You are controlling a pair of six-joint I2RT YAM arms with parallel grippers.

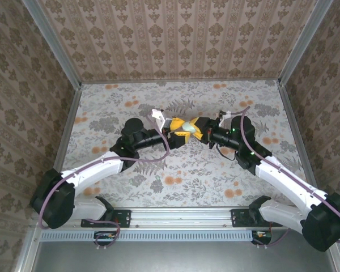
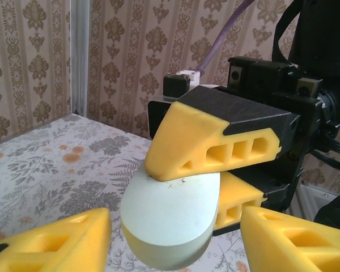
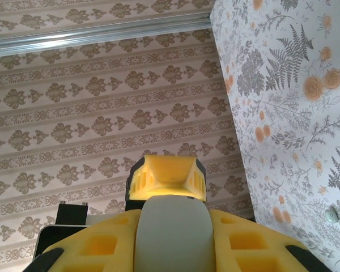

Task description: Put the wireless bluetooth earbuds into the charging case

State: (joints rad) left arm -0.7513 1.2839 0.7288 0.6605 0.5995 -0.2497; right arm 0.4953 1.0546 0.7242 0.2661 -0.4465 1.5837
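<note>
Pale and oval, the charging case (image 3: pixel 173 238) is being clamped between the yellow fingers (image 3: pixel 122 224) of the right gripper (image 1: pixel 192 129), clear of the floral table (image 1: pixel 102 102). Its free end is being flanked by the left gripper (image 1: pixel 177 127), whose jaws are being held apart, with a gap showing on both sides. No raised lid is being shown, so the case is being judged as closed. A tiny pale speck (image 3: pixel 330 214) is being seen on the table, well apart; possibly one of the earbuds, though too small to tell. Insertion is being judged as not yet begun, with opening and both earbuds outstanding
</note>
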